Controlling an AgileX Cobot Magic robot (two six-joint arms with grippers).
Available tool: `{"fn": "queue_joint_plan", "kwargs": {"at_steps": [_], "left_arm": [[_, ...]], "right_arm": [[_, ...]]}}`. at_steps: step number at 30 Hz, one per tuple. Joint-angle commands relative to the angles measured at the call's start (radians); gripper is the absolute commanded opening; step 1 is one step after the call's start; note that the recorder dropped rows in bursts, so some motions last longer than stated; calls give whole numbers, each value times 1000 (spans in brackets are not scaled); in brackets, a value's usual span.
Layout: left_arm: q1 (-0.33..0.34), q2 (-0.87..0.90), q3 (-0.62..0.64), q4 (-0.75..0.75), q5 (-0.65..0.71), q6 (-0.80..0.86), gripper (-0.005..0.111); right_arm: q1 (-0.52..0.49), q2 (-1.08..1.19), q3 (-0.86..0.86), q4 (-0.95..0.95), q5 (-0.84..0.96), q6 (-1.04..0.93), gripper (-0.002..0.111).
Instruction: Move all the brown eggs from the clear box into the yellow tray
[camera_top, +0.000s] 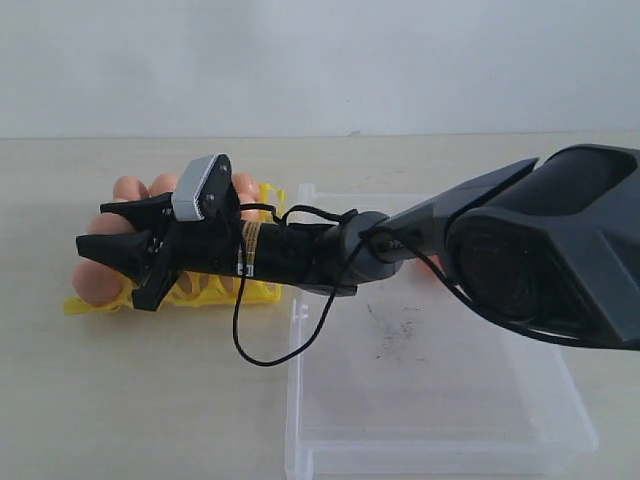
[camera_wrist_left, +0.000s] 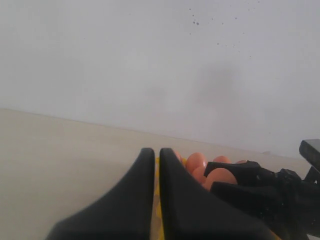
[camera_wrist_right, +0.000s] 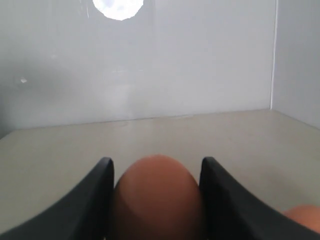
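Nearly done, I judge — the shallow translucent plastic box (camera_top: 296, 400) shows a mostly bare scuffed floor, and smooth orange-brown eggs (camera_top: 130, 187) crowd the bright yellow lattice tray (camera_top: 82, 305). The right claw (camera_wrist_right: 156, 161) pinches another egg (camera_wrist_right: 156, 200) over the tray — the left claw (camera_wrist_left: 156, 152) is pressed together.

The right arm (camera_top: 300, 255) stretches over the left wall of the clear box (camera_top: 440, 452) and the yellow tray (camera_top: 262, 292), barring that side to us. The tray is crowded with brown eggs (camera_top: 130, 187); we find the box's floor and the front-left corner of the desk (camera_top: 120, 400) open.
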Motion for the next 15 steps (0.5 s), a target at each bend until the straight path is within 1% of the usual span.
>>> {"fn": "queue_joint_plan", "kwargs": {"at_steps": [1, 6, 12, 14, 15], "left_arm": [[-4, 4, -4, 0, -6, -1, 4], [-4, 4, -4, 0, -6, -1, 4], [-4, 4, -4, 0, -6, -1, 4], [-4, 4, -4, 0, -6, -1, 4], [-4, 4, -4, 0, -6, -1, 4]], "right_arm": [[1, 17, -9, 2, 59, 24, 0], [1, 17, -9, 0, 115, 44, 0], [1, 17, -9, -13, 122, 96, 0], [1, 17, -9, -13, 139, 160, 0], [1, 17, -9, -13, 177, 223, 0]]}}
